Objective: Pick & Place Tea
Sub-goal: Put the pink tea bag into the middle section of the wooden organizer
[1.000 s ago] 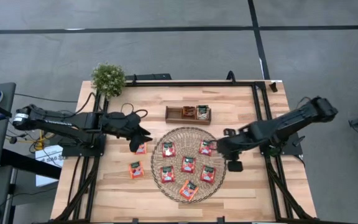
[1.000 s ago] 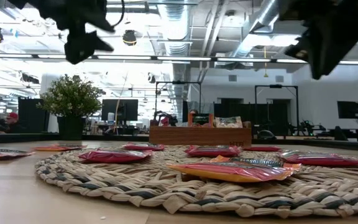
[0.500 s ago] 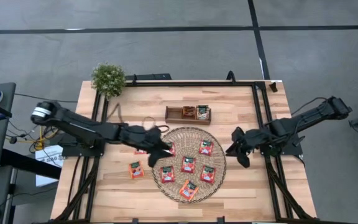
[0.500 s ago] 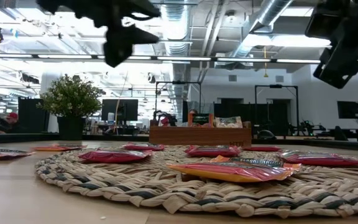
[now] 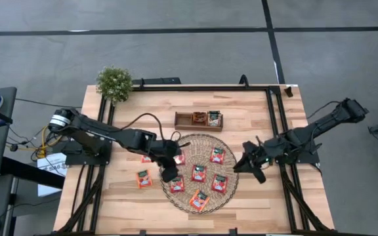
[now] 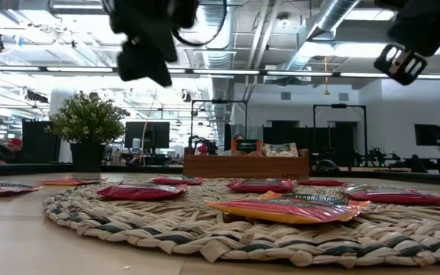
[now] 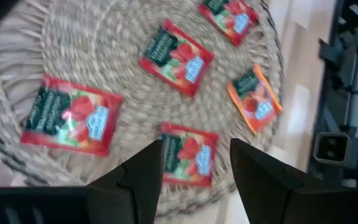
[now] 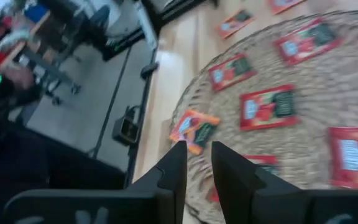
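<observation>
only high view shows tray (image 5: 198, 119) holding sachets (image 5: 206, 118).

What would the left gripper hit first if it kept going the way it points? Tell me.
Probably a red sachet on the mat: the left gripper, jaws open, frames it in its wrist view. It hangs well above the mat, so depth is uncertain.

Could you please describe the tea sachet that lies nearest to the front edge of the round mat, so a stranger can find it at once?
Find the round woven mat in the middle of the wooden table. Go to the part of its rim farthest from the wooden tray. The sachet there is turned cornerwise like a diamond and looks more orange, while its neighbours are red and lie nearly square.
</observation>
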